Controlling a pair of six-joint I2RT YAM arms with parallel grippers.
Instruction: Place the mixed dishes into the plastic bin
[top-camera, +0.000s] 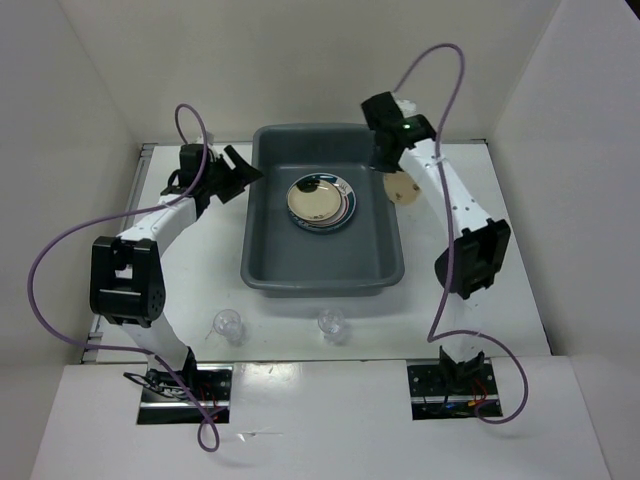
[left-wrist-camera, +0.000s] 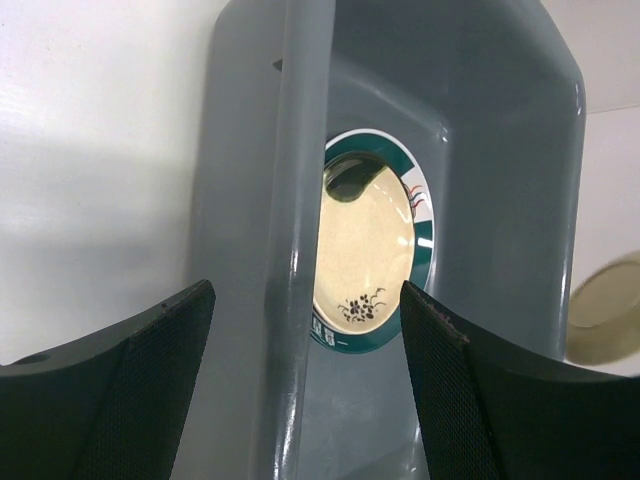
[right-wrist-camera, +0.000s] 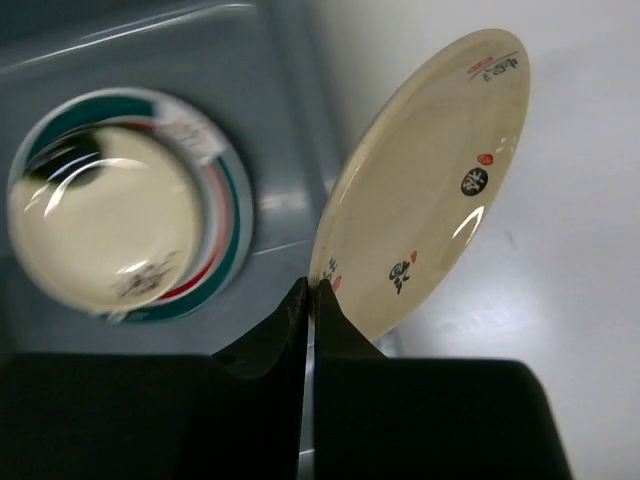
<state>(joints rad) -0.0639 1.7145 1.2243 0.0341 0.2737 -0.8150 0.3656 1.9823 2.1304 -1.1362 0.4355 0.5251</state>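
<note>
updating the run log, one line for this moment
right fingers: shut on tan plate, tilted beside bin | left fingers: open, at bin's left rim | bin: two stacked plates | table: two clear cups

Tilted tan plate (right-wrist-camera: 430, 180), face: two black brush characters here, one at 3 o'clock, one near 6 o'clock, each with a small red seal stamp beside it. Too blurred to read.
Tilted tan plate, rim at 1 o'clock: a tiny line of red and black script, illegible.
Green-rimmed plate (left-wrist-camera: 424, 215), band at 7 o'clock: pale lettering on the green, too small to make out.
Stacked tan plate (left-wrist-camera: 365, 240), 6 o'clock: a black sprig, drawing rather than writing.
Readable words: none.
</note>
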